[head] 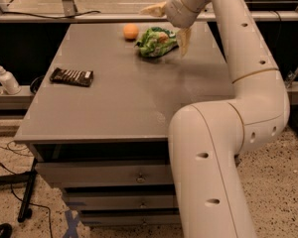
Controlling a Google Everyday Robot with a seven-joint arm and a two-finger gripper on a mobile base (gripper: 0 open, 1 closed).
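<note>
A green snack bag [155,41] lies on the grey table [124,108] near its far edge. Just above and behind it hangs my gripper [168,26], open, with one fingertip [152,9] raised to the left and the other [184,40] down at the bag's right end. Nothing is between the fingers. An orange [130,31] rests on the table left of the bag, a short gap away.
A dark chocolate bar [72,77] lies at the table's left side. A white pump bottle [5,78] stands on a low shelf left of the table. My arm [248,68] arcs over the table's right edge. Drawers [109,175] sit under the tabletop.
</note>
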